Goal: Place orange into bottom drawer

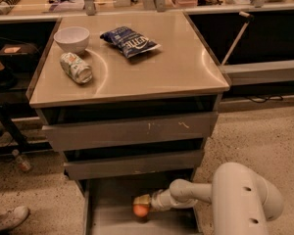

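Where the gripper [141,202] is working: it is hanging low inside the pulled-out bottom drawer [108,214], reaching in from the right on the pale arm [245,202].
Orange: the orange [140,211] is sitting right at the gripper's tip, just under its tan end, over the drawer's grey floor near the middle.
Grip: the jaws are closed on the fruit.
Contact with floor: whether the orange is resting on the drawer floor or hanging just above it cannot be told.
Above the drawer: the middle drawer front [134,164] and the top drawer front [130,130] are sitting pushed in, both scuffed, and are overhanging the back of the open tray.
Worktop: the tan worktop [181,67] is carrying a white bowl [71,38], a can [76,67] lying on its side just in front of the bowl, and a blue snack bag [129,40] to the bowl's right.
Writing: the bag is showing white lettering and the can a pale printed label; neither can be read.
Floor at left: a pale shoe [9,219] is poking in at the lower corner, and a small bottle [20,160] is lying near the cabinet's side.
Right of cabinet: a white rod [233,38] is leaning against the dark shelf.
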Controlling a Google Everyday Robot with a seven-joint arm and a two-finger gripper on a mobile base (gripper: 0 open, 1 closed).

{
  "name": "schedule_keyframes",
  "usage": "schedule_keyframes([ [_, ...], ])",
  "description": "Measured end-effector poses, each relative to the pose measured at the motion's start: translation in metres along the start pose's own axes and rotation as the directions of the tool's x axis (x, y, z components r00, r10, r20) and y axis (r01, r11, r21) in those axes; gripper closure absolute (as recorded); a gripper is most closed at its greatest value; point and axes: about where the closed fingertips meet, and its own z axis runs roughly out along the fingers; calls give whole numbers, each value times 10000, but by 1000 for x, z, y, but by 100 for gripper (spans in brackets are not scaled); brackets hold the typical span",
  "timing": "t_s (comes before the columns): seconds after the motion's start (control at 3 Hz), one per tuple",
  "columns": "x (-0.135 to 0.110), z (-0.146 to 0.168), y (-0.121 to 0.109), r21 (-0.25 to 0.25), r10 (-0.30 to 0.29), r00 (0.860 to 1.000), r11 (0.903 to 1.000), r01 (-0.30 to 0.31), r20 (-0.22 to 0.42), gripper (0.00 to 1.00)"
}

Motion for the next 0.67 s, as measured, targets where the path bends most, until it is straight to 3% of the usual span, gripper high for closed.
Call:
schedule_keyframes([
  [0.67, -14, 34, -1, -470, 315, 9994, 9984, -320, -118, 100],
])
